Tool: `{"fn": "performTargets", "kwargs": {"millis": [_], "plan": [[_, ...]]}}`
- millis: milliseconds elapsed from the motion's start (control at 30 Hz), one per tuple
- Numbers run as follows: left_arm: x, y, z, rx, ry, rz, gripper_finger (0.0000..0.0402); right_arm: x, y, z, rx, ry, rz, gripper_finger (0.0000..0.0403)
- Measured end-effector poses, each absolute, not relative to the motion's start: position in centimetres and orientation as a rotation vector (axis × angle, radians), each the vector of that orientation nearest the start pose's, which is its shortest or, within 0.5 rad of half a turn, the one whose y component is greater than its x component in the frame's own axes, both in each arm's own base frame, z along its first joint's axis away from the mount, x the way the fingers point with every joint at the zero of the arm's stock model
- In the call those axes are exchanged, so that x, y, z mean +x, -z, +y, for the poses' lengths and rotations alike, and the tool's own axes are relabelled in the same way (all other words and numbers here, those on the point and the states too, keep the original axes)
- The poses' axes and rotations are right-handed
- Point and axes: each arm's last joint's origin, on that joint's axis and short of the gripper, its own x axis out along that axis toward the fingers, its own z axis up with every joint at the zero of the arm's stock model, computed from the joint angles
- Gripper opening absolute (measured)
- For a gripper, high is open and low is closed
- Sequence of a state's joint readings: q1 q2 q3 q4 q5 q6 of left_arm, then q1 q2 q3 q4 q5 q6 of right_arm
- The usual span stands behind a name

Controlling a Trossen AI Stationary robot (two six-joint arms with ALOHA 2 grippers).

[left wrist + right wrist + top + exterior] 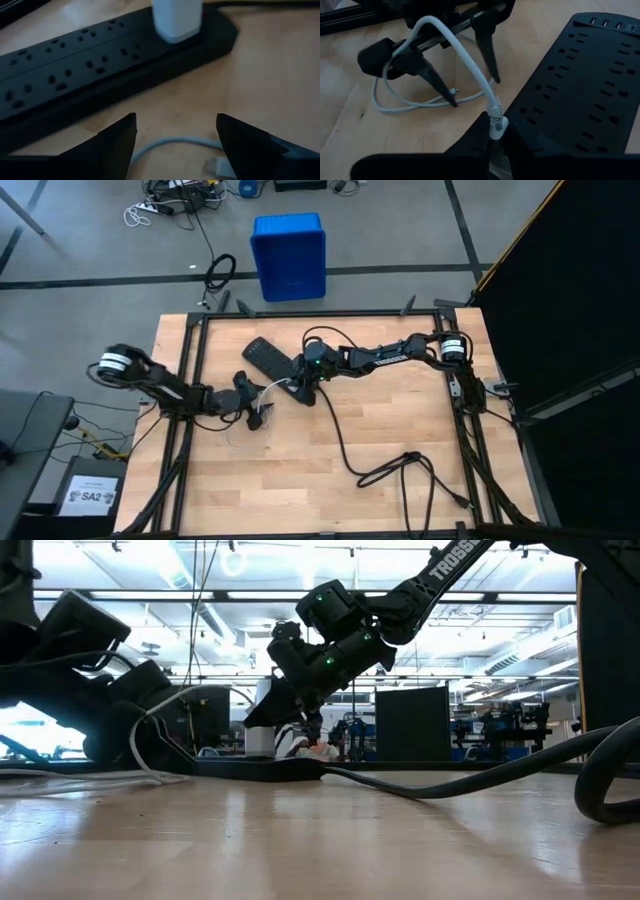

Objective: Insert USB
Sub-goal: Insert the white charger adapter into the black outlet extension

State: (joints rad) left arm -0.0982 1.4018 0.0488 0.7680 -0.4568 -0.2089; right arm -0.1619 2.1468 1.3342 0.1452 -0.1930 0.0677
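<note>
From above, we note the right gripper (300, 388) at the near end of the power strip (266, 358), the left gripper (256, 408) at its seven o'clock.

At table level, the white cable (150, 745) loops beside the left arm.

The left wrist view shows wide-spread fingers (112, 142), and a charger block (177, 19) plugged into the strip.

The right wrist view shows fingers (475, 140) pinched on the cable's plug (497, 126).
</note>
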Motion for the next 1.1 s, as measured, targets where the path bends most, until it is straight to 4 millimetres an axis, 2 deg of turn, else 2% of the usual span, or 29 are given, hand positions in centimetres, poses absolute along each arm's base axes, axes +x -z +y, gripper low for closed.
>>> {"fn": "performTargets", "kwargs": {"millis": [133,267,400,533,700,833,1000,1100], "plan": [[18.1,-10.2,-0.4,0.048,-0.441,0.700,0.0261,44.6,-12.8,-6.6,0.187,-0.019,0.665,0.0015],[19.8,-13.4,-0.4,0.161,-0.511,0.902,0.0261,44.6,-12.8,-6.5,0.191,-0.032,0.667,0.0015],[21.2,-17.0,-0.5,0.249,-0.542,0.997,0.0261,44.6,-12.8,-6.2,0.200,-0.053,0.674,0.0016],[21.5,-19.2,-0.4,0.321,-0.563,1.067,0.0261,44.2,-13.3,-5.9,0.210,-0.076,0.705,0.0016],[20.4,-19.9,-0.1,0.397,-0.670,1.169,0.0261,43.4,-14.3,-5.1,0.202,-0.085,0.787,0.0016],[19.6,-19.6,0.0,0.362,-0.730,1.202,0.0261,42.9,-14.7,-5.0,0.186,-0.060,0.822,0.0017],[19.5,-19.7,0.2,0.387,-0.809,1.162,0.0261,42.9,-14.7,-5.4,0.172,-0.071,0.821,0.0020],[19.4,-20.0,0.4,0.400,-0.879,1.136,0.0261,42.9,-14.8,-5.3,0.160,-0.101,0.813,0.0041]]}}
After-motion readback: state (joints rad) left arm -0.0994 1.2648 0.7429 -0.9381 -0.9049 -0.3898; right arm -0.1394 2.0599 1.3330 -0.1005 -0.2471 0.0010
